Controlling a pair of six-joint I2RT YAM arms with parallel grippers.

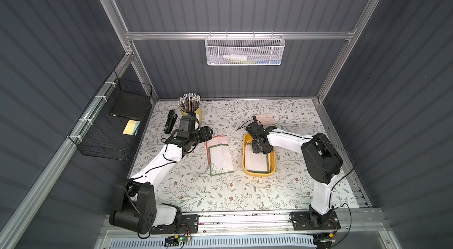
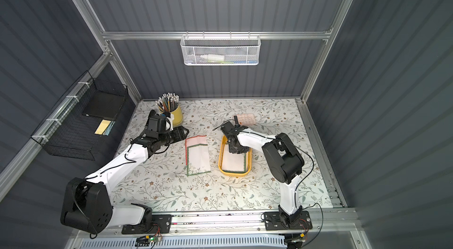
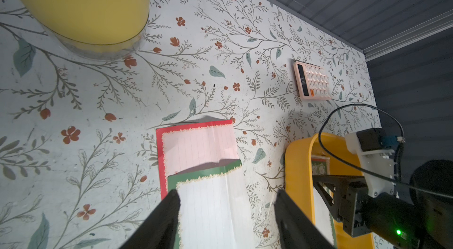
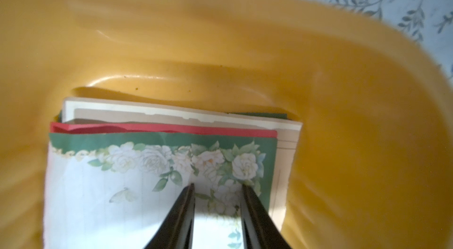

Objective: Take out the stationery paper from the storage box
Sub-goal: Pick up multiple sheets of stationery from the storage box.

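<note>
1. Floral tabletop with storage box; stationery paper is stacked inside, two sheets are laid beside it.
2. Right fingers are narrowly parted on that paper.
3. Left fingers are held wide apart, empty.

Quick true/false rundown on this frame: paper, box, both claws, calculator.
1. Two sheets lie on the table. True: a green-bordered sheet overlaps a red-bordered sheet.
2. The storage box is empty. False: it holds stacked sheets.
3. The right claw is down inside the box. True.
4. The left claw grips a sheet. False: it is open and holds nothing.
5. The calculator sits in the box. False: it lies on the table, apart from the box.
</note>
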